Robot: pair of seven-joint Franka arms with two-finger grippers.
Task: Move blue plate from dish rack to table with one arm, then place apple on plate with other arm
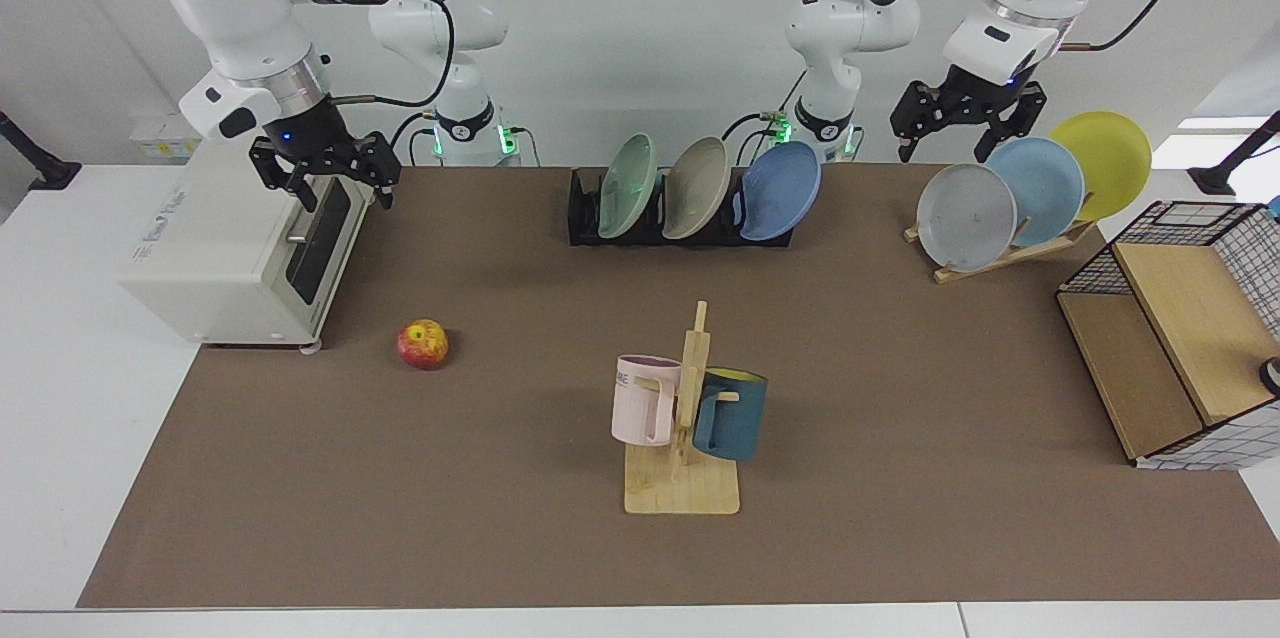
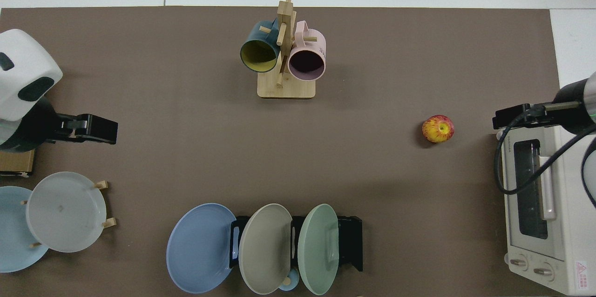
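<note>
The right gripper (image 1: 325, 180) hung with its fingers spread and holding nothing above the front edge of a white toaster oven (image 1: 235, 248), at about nine o'clock on the table (image 1: 500, 518) in the facing view. The apple (image 1: 423, 344) lay on the brown surface at roughly five o'clock from that gripper, well apart from it. Across the table, the left gripper (image 1: 965, 123) was likewise parted and empty, poised high over the table, off to the side of a grey plate (image 1: 966, 217) and a pale blue plate (image 1: 1037, 190) on a slanted wooden rack (image 1: 1010, 256). At about nine o'clock from it, the blue plate (image 1: 778, 191) stood tilted in the end slot of the black dish rack (image 1: 585, 213), beside a beige plate (image 1: 696, 188) and a green plate (image 1: 628, 186). A wooden mug tree (image 1: 684, 438) with two mugs stood at six o'clock from the rack.
</note>
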